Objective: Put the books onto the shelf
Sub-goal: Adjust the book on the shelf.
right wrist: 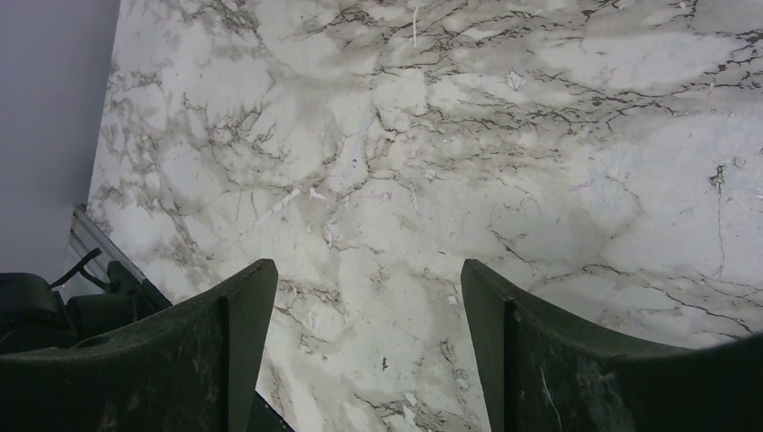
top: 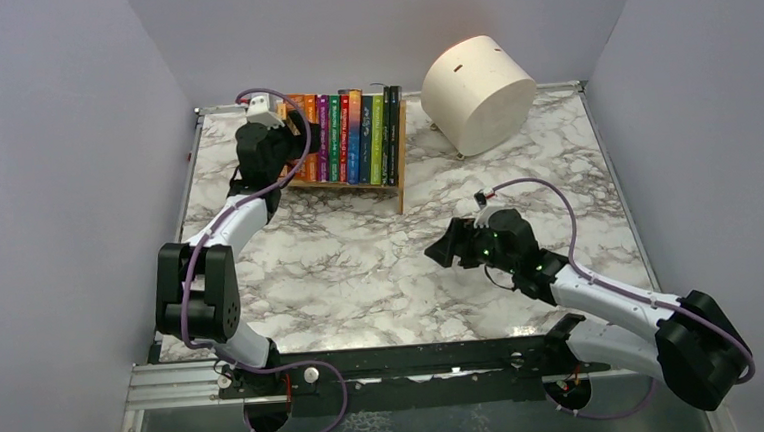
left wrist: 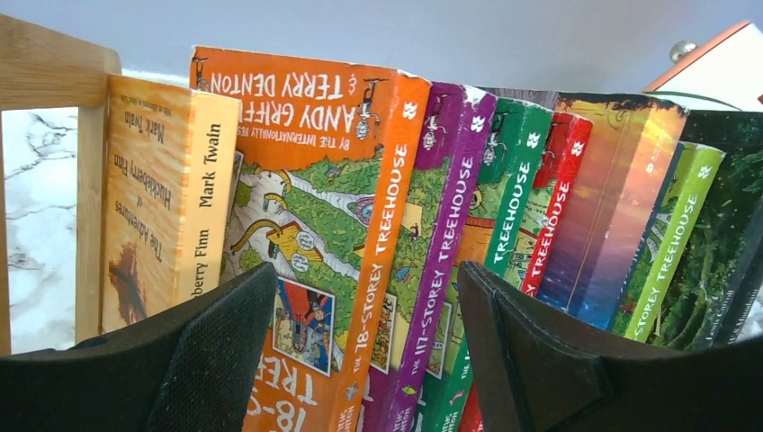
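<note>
Books (top: 353,138) upright in a row on shelf (top: 401,170), at eleven o'clock of marble table (top: 362,277). Left gripper (left wrist: 364,292) at row's left end, jaws apart, spines in the gap, apparently unclamped. Right gripper (right wrist: 360,288) near centre, toward four o'clock, spread wide, holding nothing.

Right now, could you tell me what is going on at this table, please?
Two robot arms are shelving books. The books in view stand in a row on the small wooden shelf at the back of the marble table. The left gripper is at the shelf's left end, jaws open in front of the orange book. The right gripper hangs open over bare table, holding nothing. A cream drum sits at the back right.
</note>
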Controlling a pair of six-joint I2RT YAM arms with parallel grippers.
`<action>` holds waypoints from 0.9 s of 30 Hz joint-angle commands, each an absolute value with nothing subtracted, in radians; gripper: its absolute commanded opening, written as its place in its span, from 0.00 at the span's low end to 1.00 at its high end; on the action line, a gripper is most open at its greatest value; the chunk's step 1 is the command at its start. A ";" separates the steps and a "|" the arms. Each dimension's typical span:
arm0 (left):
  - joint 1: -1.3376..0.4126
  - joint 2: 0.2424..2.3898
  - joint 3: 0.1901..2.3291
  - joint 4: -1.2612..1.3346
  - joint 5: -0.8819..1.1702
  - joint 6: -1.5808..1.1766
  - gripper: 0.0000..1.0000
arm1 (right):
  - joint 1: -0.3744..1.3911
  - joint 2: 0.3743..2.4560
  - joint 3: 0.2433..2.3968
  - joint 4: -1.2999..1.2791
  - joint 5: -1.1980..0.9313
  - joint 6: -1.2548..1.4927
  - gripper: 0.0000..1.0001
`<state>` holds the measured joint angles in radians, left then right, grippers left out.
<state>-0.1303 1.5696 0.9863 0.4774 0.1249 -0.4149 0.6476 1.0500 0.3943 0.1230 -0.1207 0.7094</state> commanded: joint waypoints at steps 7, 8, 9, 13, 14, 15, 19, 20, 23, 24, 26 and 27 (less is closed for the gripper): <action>-0.078 1.510 0.961 0.512 0.159 -0.463 0.68 | 0.645 1.025 0.375 0.107 -0.112 0.721 0.74; -0.077 1.504 0.957 0.512 0.152 -0.461 0.69 | 0.646 1.027 0.376 0.108 -0.113 0.720 0.74; -0.076 1.500 0.952 0.512 0.148 -0.456 0.70 | 0.646 1.028 0.376 0.110 -0.115 0.722 0.74; -0.061 1.514 0.948 0.501 0.154 -0.463 0.72 | 0.645 1.032 0.375 0.113 -0.120 0.723 0.74; -0.054 1.519 0.946 0.499 0.157 -0.473 0.73 | 0.646 1.031 0.375 0.113 -0.120 0.723 0.74; -0.049 1.523 0.941 0.500 0.155 -0.477 0.73 | 0.645 1.031 0.377 0.112 -0.120 0.723 0.74; -0.041 1.528 0.920 0.500 0.103 -0.483 0.73 | 0.645 1.033 0.377 0.109 -0.118 0.722 0.74; -0.037 1.530 0.918 0.500 0.098 -0.483 0.74 | 0.645 1.034 0.377 0.109 -0.118 0.723 0.74; -0.032 1.540 0.915 0.503 0.086 -0.483 0.74 | 0.645 1.038 0.378 0.112 -0.118 0.723 0.74; -0.030 1.547 0.917 0.504 0.089 -0.485 0.74 | 0.645 1.040 0.379 0.113 -0.119 0.724 0.74; -0.027 1.561 0.919 0.508 0.100 -0.492 0.74 | 0.646 1.041 0.379 0.111 -0.119 0.724 0.74; -0.024 1.573 0.919 0.511 0.111 -0.498 0.74 | 0.646 1.040 0.379 0.111 -0.118 0.723 0.74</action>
